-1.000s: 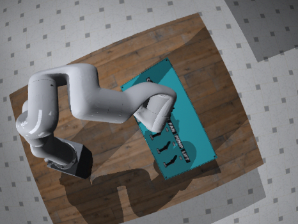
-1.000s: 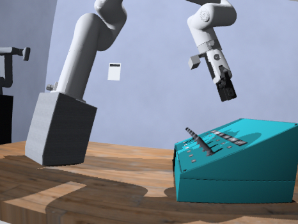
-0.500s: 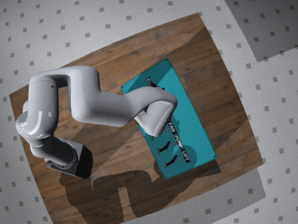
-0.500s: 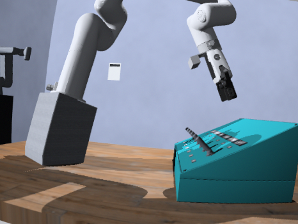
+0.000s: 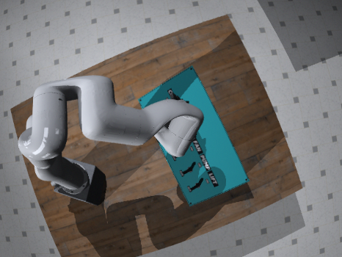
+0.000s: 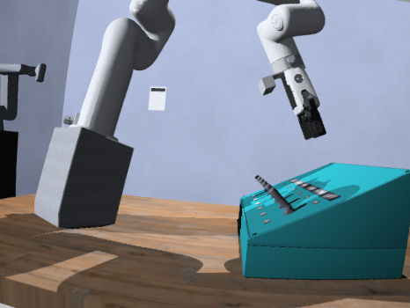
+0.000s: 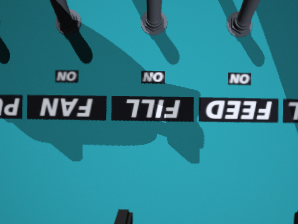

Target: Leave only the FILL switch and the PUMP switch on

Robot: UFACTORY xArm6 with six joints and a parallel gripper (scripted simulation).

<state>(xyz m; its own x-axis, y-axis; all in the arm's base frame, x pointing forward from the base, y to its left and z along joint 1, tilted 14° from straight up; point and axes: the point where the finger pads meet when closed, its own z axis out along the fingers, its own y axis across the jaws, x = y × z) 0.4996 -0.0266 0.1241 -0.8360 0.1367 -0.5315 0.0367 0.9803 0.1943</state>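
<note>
The teal console [image 6: 325, 224] sits on the wooden table, with a row of dark toggle switches [image 6: 274, 194] on its sloped face. My gripper [image 6: 311, 127] is open and empty and hangs well above the panel, pointing down at it. The wrist view looks straight onto the panel. It shows the FAN label [image 7: 66, 107], the FILL label [image 7: 152, 108] and the FEED label [image 7: 239, 110], each with an ON mark above it. The FAN switch [image 7: 67, 21], FILL switch [image 7: 154, 21] and FEED switch [image 7: 240, 22] are cut off by the top edge, so I cannot tell their positions. In the overhead view the PUMP switch [image 5: 187, 170] and LIFT switch [image 5: 196, 184] show; my arm hides the others.
The arm's grey base block [image 6: 81, 176] stands on the table to the left of the console. The console [image 5: 197, 136] lies at an angle on the right half of the table, its lower end close to the bottom edge in the overhead view.
</note>
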